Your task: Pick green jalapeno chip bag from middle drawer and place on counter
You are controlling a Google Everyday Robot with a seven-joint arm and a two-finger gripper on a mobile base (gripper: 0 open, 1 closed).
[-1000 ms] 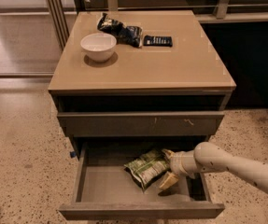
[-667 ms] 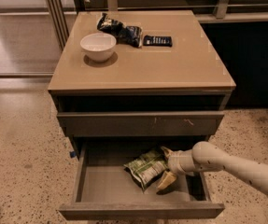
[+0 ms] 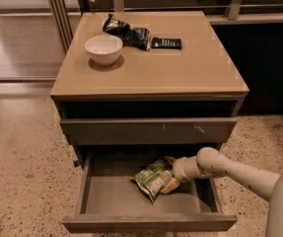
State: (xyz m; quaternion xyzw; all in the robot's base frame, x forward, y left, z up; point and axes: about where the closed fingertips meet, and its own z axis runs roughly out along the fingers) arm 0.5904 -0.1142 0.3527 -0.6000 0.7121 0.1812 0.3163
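So the middle drawer [image 3: 112, 197] is pulled out at the bottom of the cabinet, and the green jalapeno chip bag [image 3: 152, 178] is lying inside it, a bit right of the drawer's centre and toward its back, crumpled and tilted. The bag's far end runs up into the shadow under the closed drawer front [image 3: 146, 131] just above the drawer, so that bit is hard to make out. The gripper [image 3: 169, 184] is down inside the drawer too, in its right half, right up against the bag's right edge. Honestly I can't tell whether it's clamped on the bag or just touching it, since the pale wrist and the bag cover most of it. The arm [image 3: 234, 172] comes in over the drawer's right side and gets cut off at the lower right corner of the view. The drawer's own front panel is fully in view just above the bottom edge. Above the drawer, the tabletop [image 3: 180, 73] has a white bowl [image 3: 103, 49] over the drawer's left side, a dark snack bag [image 3: 127, 32] further back, and a flat black bar [image 3: 166, 43] just beside that bag, over the drawer's right half. The printing on all three packs is too small to read.
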